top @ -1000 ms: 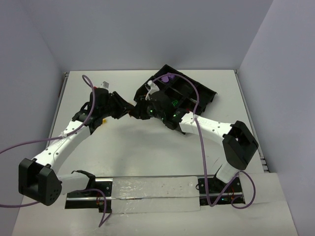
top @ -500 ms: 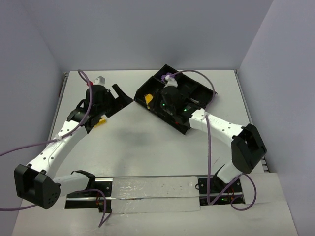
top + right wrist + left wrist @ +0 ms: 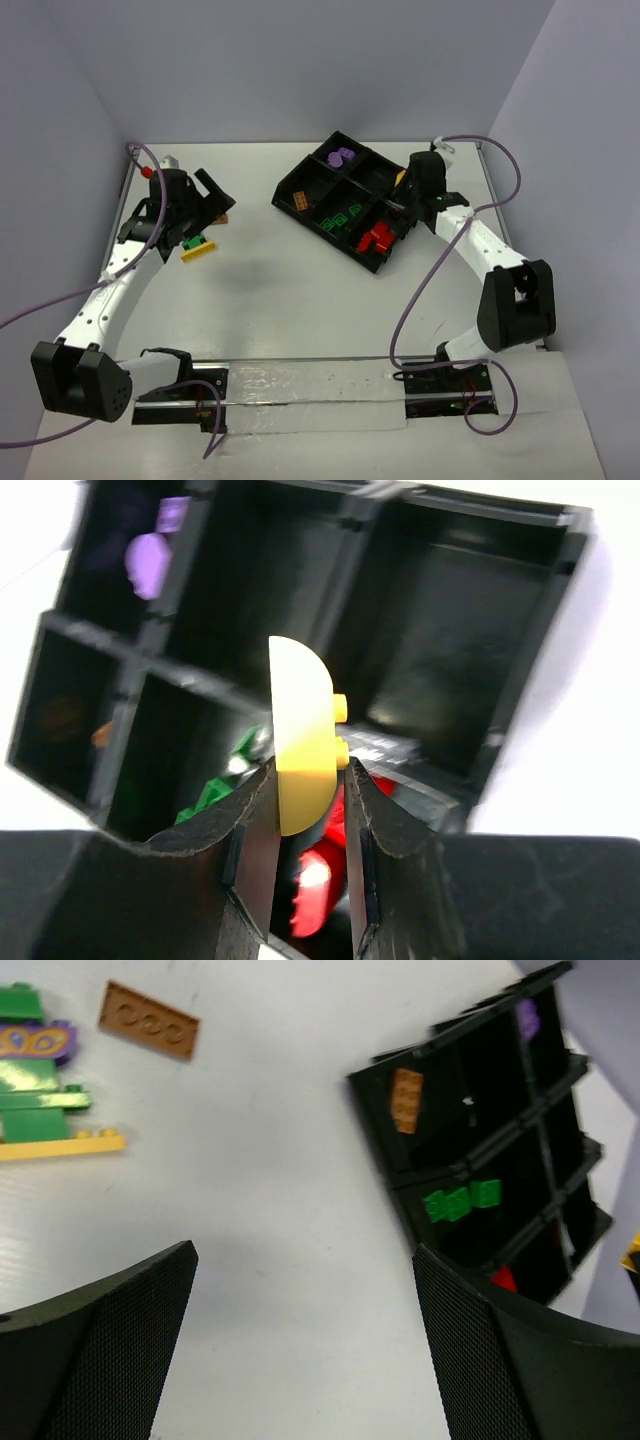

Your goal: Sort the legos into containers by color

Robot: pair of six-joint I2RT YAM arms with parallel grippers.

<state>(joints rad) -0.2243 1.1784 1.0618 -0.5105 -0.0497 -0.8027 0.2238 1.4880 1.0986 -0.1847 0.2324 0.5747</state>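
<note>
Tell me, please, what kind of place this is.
Probably a robot lab cell: a white table boxed by blank walls, left arm and right arm bolted at its edge, toy bricks, a tray.

Divided tray (image 3: 345, 248) is sitting skewed at the far middle of the bench (image 3: 300, 310), bricks (image 3: 375, 240) lying in 4 sections. Loose stack (image 3: 198, 245) is lying well left, flat plate (image 3: 222, 216) just behind. Right tool (image 3: 308, 770) is hanging over the tray's right end, pinching a rounded brick (image 3: 300, 730).
</note>
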